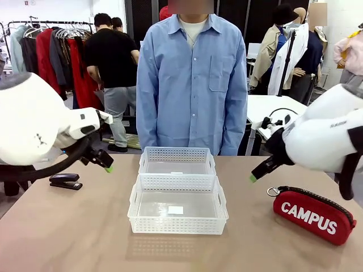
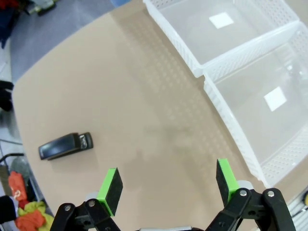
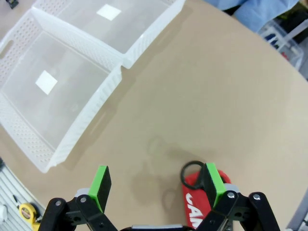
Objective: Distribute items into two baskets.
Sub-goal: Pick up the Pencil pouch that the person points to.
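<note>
Two white lattice baskets stand end to end in the middle of the table, the larger one (image 1: pixel 178 207) nearer me and the smaller one (image 1: pixel 177 160) behind it; both hold nothing but a white label. A small black stapler (image 1: pixel 65 181) lies at the table's left, under my left arm. A red CAMPUS pouch (image 1: pixel 313 214) with a metal ring lies at the right. My left gripper (image 2: pixel 168 185) hovers open above bare table between the stapler (image 2: pixel 66 146) and the baskets (image 2: pixel 250 120). My right gripper (image 3: pixel 156 185) hangs open above the table, the pouch (image 3: pixel 198 202) just under its right finger.
A person in a blue shirt (image 1: pixel 191 85) stands at the far edge behind the baskets, hands out of sight. Bare tabletop (image 1: pixel 68 238) lies in front of the baskets and on both sides. Clothes racks and other people stand farther back.
</note>
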Controlling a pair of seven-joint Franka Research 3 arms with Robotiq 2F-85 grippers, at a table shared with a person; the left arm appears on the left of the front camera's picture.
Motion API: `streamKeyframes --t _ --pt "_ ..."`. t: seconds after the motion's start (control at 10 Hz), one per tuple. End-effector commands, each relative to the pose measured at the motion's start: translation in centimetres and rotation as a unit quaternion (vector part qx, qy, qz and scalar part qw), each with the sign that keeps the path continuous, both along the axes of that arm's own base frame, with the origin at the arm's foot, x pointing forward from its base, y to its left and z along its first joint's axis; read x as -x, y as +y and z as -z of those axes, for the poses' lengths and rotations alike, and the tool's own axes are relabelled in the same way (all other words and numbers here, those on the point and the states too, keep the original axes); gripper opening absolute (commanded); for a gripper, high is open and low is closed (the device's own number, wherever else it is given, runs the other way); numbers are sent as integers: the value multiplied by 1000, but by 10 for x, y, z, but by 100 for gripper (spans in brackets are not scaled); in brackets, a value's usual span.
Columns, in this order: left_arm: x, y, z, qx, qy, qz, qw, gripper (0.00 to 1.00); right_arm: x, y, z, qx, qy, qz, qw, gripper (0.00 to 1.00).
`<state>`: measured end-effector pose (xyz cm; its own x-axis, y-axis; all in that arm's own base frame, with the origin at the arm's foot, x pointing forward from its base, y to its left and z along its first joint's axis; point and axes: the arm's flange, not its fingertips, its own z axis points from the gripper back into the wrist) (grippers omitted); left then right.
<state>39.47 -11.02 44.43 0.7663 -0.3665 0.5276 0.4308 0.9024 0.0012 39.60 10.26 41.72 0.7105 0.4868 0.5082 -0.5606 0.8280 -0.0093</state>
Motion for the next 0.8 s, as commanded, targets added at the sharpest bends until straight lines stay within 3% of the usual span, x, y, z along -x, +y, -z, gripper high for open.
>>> streamKeyframes --t 0.0,0.2,0.3,0.7 --pt "4 36 -32 11 10 18 1000 100 -14 -38 -18 -22 6 -7 1000 100" --pt "10 67 -51 32 -1 38 999 100 -24 -73 -33 -34 3 -5 999 100" --pt "8 79 -56 46 14 60 997 100 -27 -86 -39 -37 -4 4 999 100" --pt "34 122 -77 45 -14 52 997 100 -9 -146 -78 -123 -44 16 991 100"
